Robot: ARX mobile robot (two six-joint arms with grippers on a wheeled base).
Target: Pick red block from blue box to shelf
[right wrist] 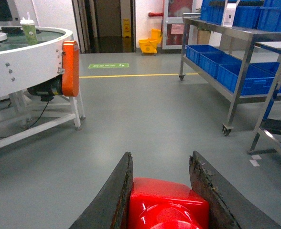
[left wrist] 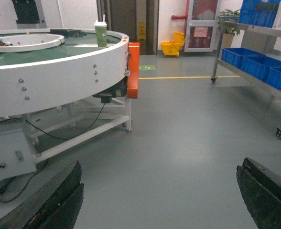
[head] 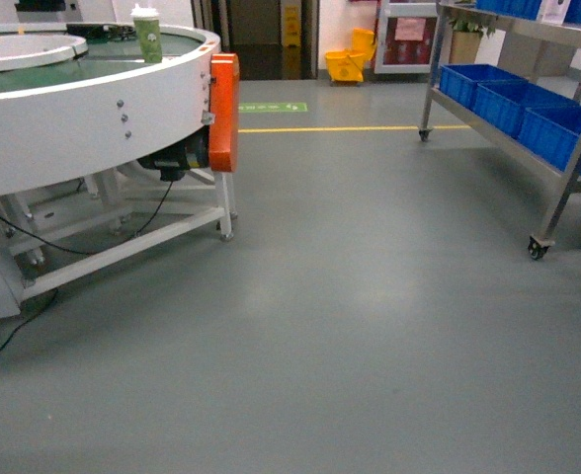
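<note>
Right pincer: closed on the red block, both dark fingers pressed against its sides, held above the grey floor. Left pincer: spread wide, nothing between its fingers. Shelf: steel, on casters, right of the round white conveyor, well apart from the block; dark blue crates on its tiers.

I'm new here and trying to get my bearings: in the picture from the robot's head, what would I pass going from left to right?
White round conveyor table with a green cup on top → orange guard panel → yellow mop bucket → steel shelf holding blue crates.
</note>
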